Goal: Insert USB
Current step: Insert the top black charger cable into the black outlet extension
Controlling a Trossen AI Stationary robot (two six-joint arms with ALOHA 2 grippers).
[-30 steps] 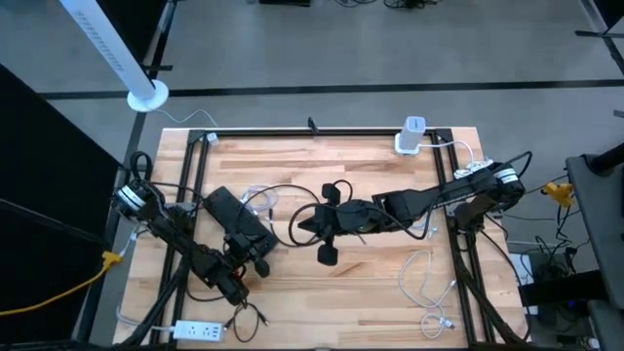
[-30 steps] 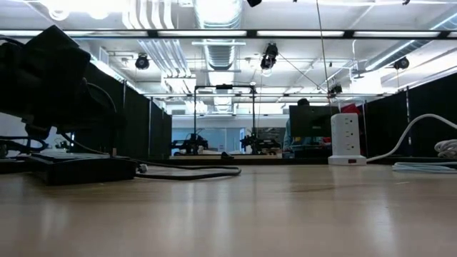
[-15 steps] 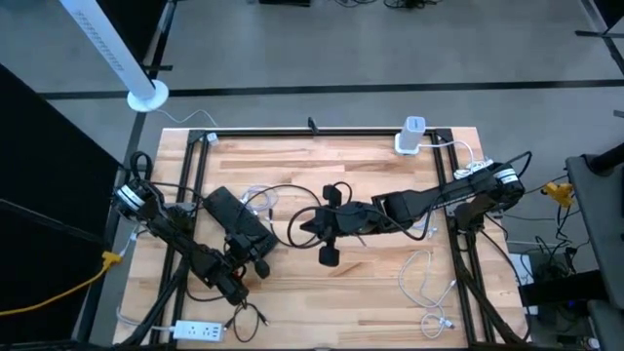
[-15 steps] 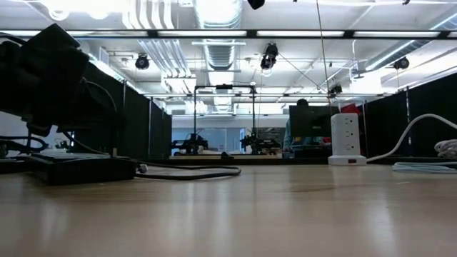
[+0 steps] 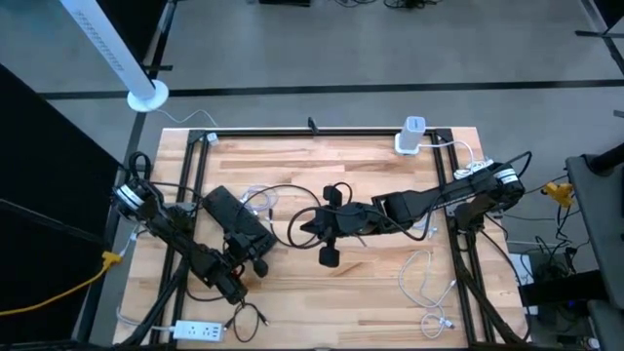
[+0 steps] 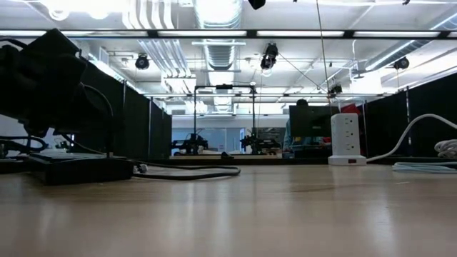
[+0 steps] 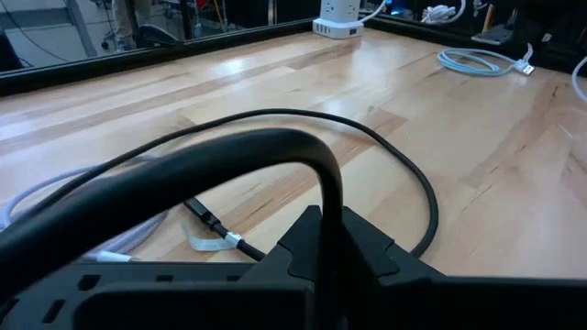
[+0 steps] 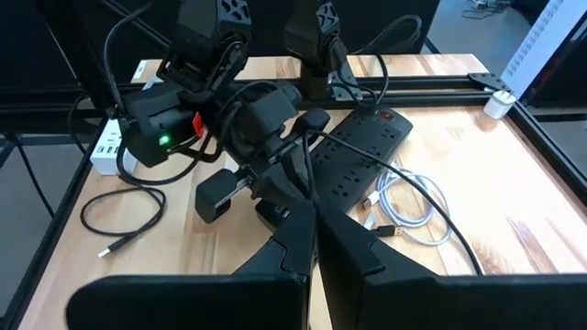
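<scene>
So, progress check. My left hand (image 5: 255, 265) pressed together on black cable, parked just beside black power strip (image 5: 237, 220) on counter (image 5: 370, 292). Right hand (image 8: 314, 213) also pressed together, black cable pinched, hovering mid-counter, near strip. White USB cable (image 8: 401, 209) lying loose beside strip, unplugged. Farther off, white charging tower (image 5: 410, 136) at back edge. Basically just black cable grasped so far.

Both arms are dark, almost black, built of blocky jointed links. The left arm (image 5: 195, 255) has a pale ring at its base and black cables looping along it; seen from the right wrist, its wrist housing shows a green light and a red tab. The right arm (image 5: 429, 202) has a white band near its base and loose black cable
</scene>
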